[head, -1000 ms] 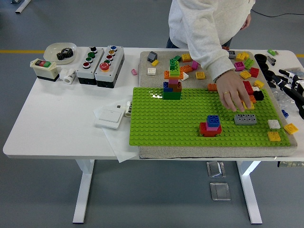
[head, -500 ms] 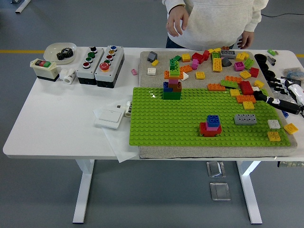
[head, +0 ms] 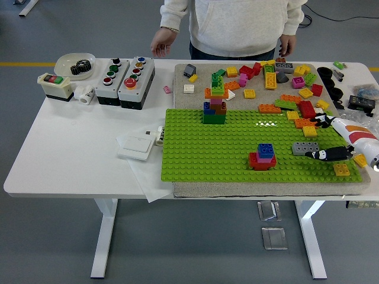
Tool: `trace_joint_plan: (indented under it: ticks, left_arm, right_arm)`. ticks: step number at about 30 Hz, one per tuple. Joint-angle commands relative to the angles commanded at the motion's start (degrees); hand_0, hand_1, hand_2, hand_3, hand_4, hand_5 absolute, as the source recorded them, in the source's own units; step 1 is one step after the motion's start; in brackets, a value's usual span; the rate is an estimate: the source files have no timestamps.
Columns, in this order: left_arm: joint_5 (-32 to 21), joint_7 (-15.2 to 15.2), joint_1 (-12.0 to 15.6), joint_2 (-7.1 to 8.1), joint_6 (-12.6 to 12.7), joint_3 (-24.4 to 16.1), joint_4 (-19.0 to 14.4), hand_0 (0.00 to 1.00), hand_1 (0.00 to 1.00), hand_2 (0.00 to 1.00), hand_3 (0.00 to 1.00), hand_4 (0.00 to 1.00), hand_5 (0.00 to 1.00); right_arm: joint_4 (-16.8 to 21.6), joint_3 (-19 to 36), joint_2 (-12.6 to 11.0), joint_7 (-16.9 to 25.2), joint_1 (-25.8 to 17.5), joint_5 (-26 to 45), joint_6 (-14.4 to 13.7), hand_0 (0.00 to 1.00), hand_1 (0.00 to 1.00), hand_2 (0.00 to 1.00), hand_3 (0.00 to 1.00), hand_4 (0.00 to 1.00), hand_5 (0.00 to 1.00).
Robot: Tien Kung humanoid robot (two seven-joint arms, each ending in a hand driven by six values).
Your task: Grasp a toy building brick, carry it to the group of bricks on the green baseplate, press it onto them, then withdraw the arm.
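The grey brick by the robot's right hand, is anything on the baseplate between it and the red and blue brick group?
Nothing visible. The grey brick sits on the green baseplate right of the red and blue brick group, with only bare green studs between them. The right hand is beside the grey brick, on its right.

Right hand (head: pixel 335 142) is entering from the right edge; its forearm is being cut off there, and the wrist is hiding whatever lies under it on the green baseplate (head: pixel 207 154), including the spot near the yellow brick (head: pixel 341 170). Fingers are lying just beside the grey brick (head: pixel 305 148); contact is too small to tell. Person (head: pixel 237 26) at the far side is being cropped at the top edge, only torso and hands showing. Black parts (head: pixel 331 83) at the table's right end are too dark to identify. Button labels on the control boxes (head: pixel 124 74) are too small to read
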Motion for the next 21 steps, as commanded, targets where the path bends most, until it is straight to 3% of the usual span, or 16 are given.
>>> trace_joint_plan:
  ticks: [21]
  left_arm:
    - [-0.3,0.1,0.2,0.12,0.0,0.4,0.0,0.777,0.717,0.649,0.562,0.59,0.61]
  right_arm:
    - [-5.2,-5.4,2.8,-0.5,3.5,-3.9,1.7,0.787,0.7,0.725,0.758,0.946,0.412]
